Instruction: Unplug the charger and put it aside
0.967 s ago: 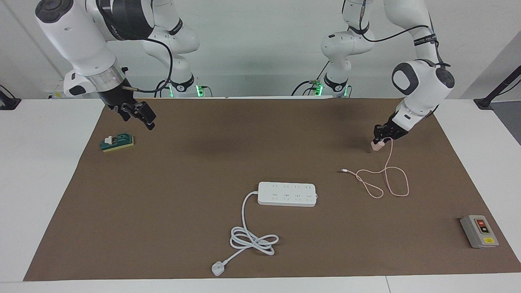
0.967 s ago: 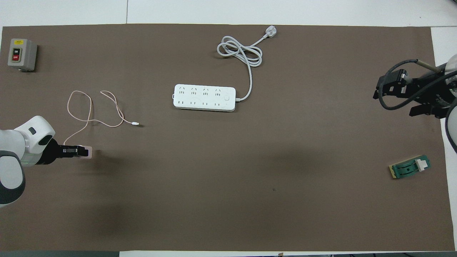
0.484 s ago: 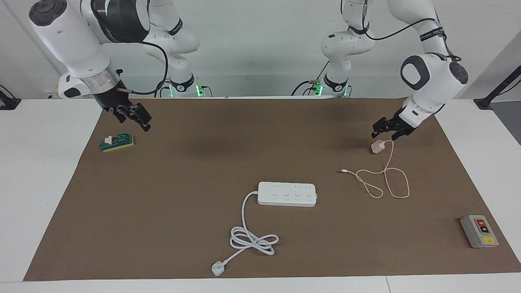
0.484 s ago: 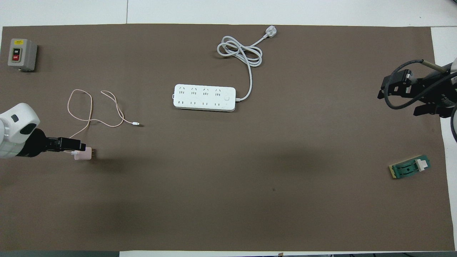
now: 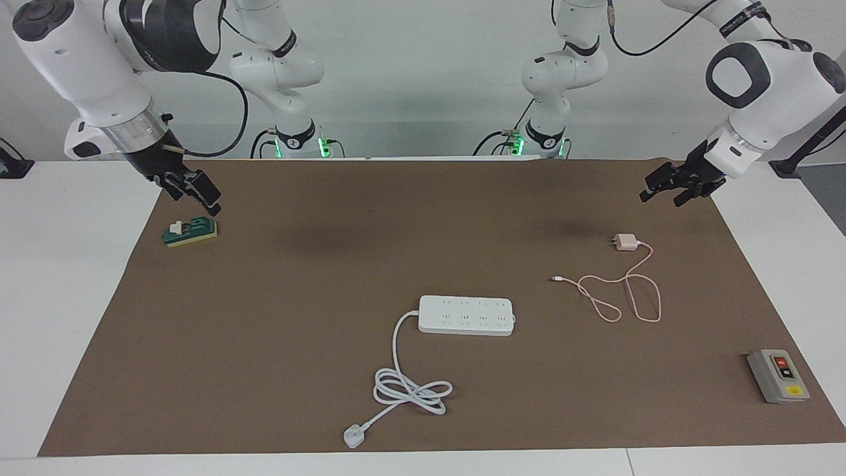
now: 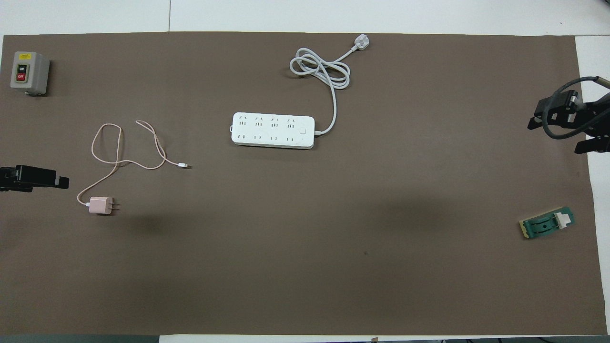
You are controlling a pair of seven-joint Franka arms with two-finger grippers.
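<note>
Charger [image 5: 625, 242] lies flat on the brown mat [image 5: 330, 264], toward the left arm's end of the table, unplugged, w/ prongs pointing toward the table's middle. Its pink cable [image 5: 628, 291] runs off the back of the cube and loops twice on the mat, farther from the robots than the cube, loose tip resting toward the power strip [image 5: 466, 315]. Left gripper [image 5: 674, 186] is up in the air over the mat's edge at that end, jaws spread, nothing between them; charger is apart from it, on the mat below and toward the table's middle, no contact. In the overhead view the left gripper [image 6: 45, 177] shows only as a dark tip at the frame edge, charger [image 6: 100, 205] just beside it. Power strip sits mid-table, all sockets bare, thick white cord [image 5: 410, 387] coiled farther from the robots, ending in a plug [image 5: 354, 436]. Grey button box [image 5: 778, 375] is at the mat corner on the left arm's end, farthest from the robots. Right gripper [image 5: 198, 195] hangs over the mat's edge at the right arm's end, just above a small green block [image 5: 190, 232]; its jaws are spread.
</note>
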